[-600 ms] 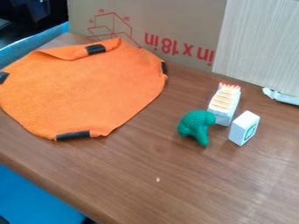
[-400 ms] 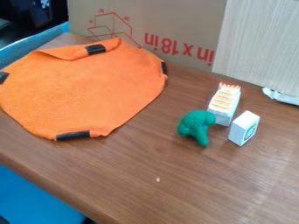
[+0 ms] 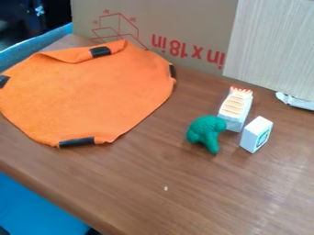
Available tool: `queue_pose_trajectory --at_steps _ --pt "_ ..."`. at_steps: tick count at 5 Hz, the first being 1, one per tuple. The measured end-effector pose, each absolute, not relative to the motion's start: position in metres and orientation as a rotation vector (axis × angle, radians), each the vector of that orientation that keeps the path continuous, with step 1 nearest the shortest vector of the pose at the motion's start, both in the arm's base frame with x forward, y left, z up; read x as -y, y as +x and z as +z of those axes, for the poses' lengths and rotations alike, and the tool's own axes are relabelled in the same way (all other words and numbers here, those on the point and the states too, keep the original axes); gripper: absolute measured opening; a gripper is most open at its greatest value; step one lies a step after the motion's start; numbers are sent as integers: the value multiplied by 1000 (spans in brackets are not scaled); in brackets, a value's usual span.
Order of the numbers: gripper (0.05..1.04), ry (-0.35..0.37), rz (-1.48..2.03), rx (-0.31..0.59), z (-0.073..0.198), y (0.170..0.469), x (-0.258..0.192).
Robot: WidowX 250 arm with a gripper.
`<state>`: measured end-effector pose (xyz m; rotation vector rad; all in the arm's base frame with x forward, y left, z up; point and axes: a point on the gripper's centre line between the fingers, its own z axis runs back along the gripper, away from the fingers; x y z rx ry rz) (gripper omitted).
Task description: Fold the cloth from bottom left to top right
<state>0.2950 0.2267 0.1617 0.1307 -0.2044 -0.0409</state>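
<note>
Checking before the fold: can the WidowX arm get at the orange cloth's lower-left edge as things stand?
Likely yes, reach permitting. That edge of the orange cloth lies uncovered; the green toy and white block sit off to the right, the cardboard behind.

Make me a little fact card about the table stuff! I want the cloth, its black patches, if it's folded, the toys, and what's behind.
Cloth: orange cloth, spread on the wooden table
Black patches: four showing, around its edge
Folded: only a flap turned over at the far edge; no big corner-to-corner fold
Green toy: toy broccoli, right of the cloth
Striped toy: white block with orange stripes, behind the broccoli
Box: small white box, right of the broccoli
Behind: cardboard with red print
</note>
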Motion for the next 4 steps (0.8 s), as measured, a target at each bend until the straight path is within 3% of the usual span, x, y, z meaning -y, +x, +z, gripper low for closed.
queue_pose_trajectory --at_steps 2,4 --pt "1000 48 242 239 149 274 -260" --pt "1000 49 359 256 137 264 -280"
